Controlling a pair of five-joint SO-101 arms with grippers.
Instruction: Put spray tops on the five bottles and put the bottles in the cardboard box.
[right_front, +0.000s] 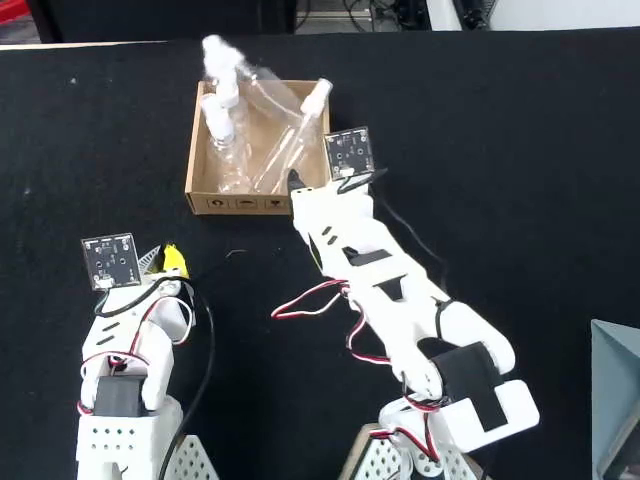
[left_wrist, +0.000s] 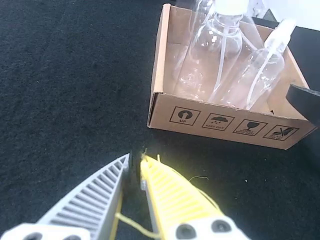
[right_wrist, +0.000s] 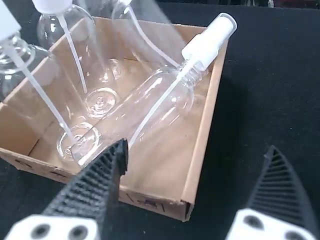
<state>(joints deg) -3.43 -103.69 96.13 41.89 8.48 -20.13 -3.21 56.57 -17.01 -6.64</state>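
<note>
High cam looked down from up top at the whole black table (right_front: 520, 150). Left wrist cam sat low, a bit back, facing the cardboard box (left_wrist: 225, 122) front. Right wrist cam was v. close, looking down into it. All 3 shared the box.

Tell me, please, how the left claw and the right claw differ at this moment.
The left claw is shut; the right claw is wide open. The left claw is yellow and grey; the right claw is black. The left claw sits short of the box, the right claw at its rim. Both are empty and face the box.
</note>
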